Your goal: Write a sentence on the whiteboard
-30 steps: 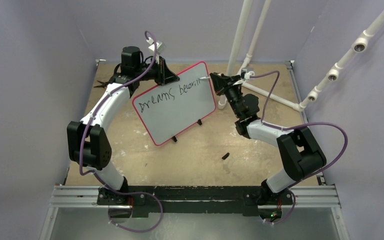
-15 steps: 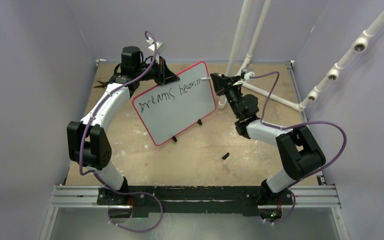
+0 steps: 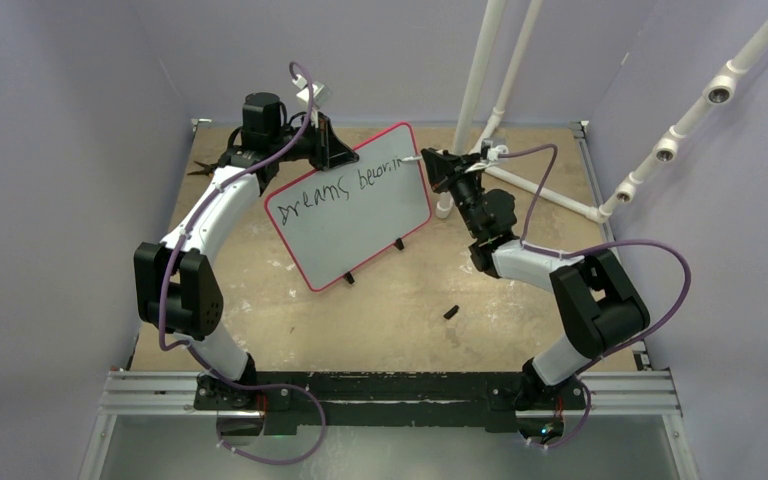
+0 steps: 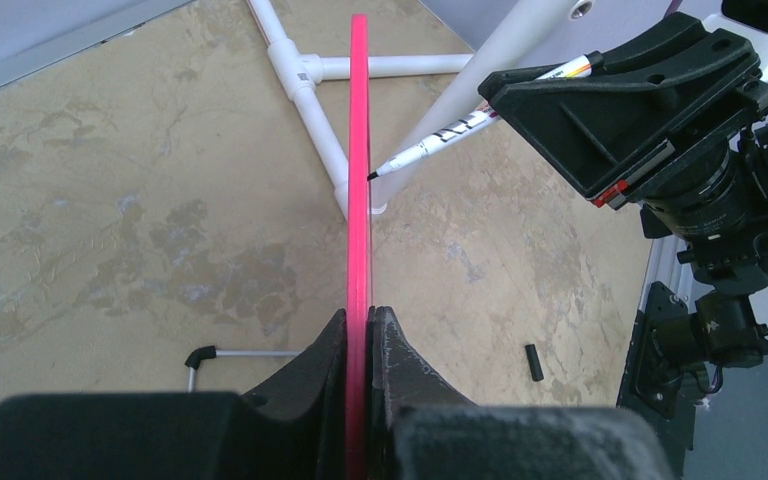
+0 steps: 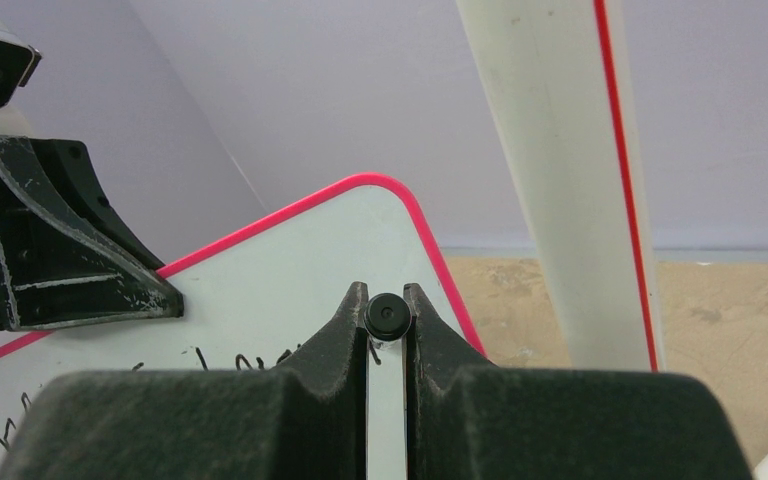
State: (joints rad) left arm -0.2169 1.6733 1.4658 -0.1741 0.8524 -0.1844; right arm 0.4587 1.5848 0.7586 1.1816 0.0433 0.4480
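The whiteboard, white with a pink rim, stands tilted above the table. My left gripper is shut on its top edge; the left wrist view shows the rim edge-on, pinched between the fingers of that gripper. The sentence in black marker reads roughly "Dreams becomin" across the upper face. My right gripper is shut on a white marker, its tip touching the board near the right edge. In the right wrist view the marker's black end sits between the fingers, in front of the board.
A small black cap lies on the tan table in front of the board. A white PVC pipe frame rises behind the right gripper. The board's black feet hang at its lower edge. A dark object lies at the far left.
The right gripper has edged slightly along the board with the marker, and the last word has gained a stroke. The left arm and the board have stayed still.
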